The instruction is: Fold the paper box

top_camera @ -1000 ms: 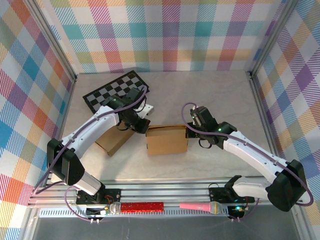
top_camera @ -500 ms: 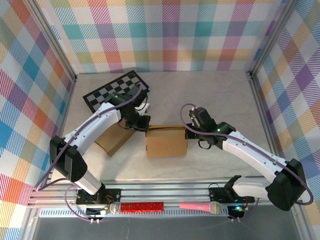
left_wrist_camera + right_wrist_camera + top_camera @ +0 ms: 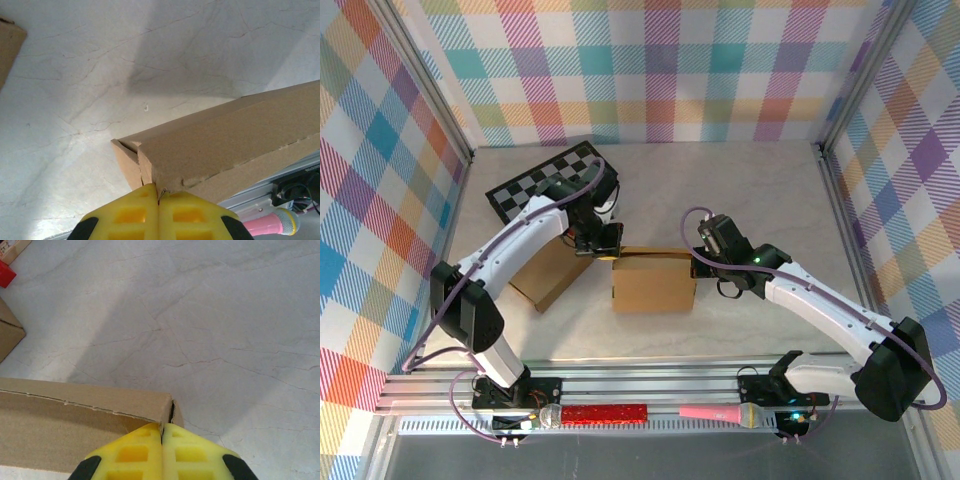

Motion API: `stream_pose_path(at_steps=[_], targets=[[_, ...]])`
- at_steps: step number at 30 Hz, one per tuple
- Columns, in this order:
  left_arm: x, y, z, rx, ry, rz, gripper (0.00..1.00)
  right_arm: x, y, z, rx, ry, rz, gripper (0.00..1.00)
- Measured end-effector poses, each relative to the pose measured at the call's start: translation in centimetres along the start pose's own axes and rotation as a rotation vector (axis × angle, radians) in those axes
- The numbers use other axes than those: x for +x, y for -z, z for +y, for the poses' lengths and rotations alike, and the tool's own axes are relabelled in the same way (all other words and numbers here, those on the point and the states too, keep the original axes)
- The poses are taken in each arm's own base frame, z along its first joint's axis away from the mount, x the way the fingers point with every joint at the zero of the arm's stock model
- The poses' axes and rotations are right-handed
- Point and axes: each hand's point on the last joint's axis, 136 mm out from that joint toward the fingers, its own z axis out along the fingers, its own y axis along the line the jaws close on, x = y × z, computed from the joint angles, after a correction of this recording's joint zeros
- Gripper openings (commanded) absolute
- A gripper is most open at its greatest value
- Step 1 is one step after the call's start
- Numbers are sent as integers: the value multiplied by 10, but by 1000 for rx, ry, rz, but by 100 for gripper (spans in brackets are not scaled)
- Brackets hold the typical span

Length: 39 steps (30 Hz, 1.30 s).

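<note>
Turned, the left gripper (image 3: 604, 246) now meets the upper-left corner of the paper box (image 3: 653, 285) at centre frame; the right gripper (image 3: 698, 263) touches its upper-right corner. Both grippers are fully closed. One second box (image 3: 542, 282) lies left.

We see a chessboard (image 3: 545, 180) on the marble table (image 3: 750, 190), beyond the left fingers (image 3: 130, 216) and to their left. A second carton (image 3: 545, 278) sits left of them, nearer the bases. Much nearer the bases than both pairs of fingers, along the front rail (image 3: 440, 425), lie a red glitter microphone (image 3: 605, 412) and a pink microphone (image 3: 720, 412). The pink one is on the side of the right fingers (image 3: 135, 456).
</note>
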Motion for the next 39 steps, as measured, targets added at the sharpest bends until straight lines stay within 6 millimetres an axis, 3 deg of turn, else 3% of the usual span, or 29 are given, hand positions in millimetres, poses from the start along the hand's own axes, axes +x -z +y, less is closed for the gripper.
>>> stream_pose_path(at_steps=[39], targets=[[-2,0,-7,137,126,142,0,1,-1,-6,34,5,1,0]])
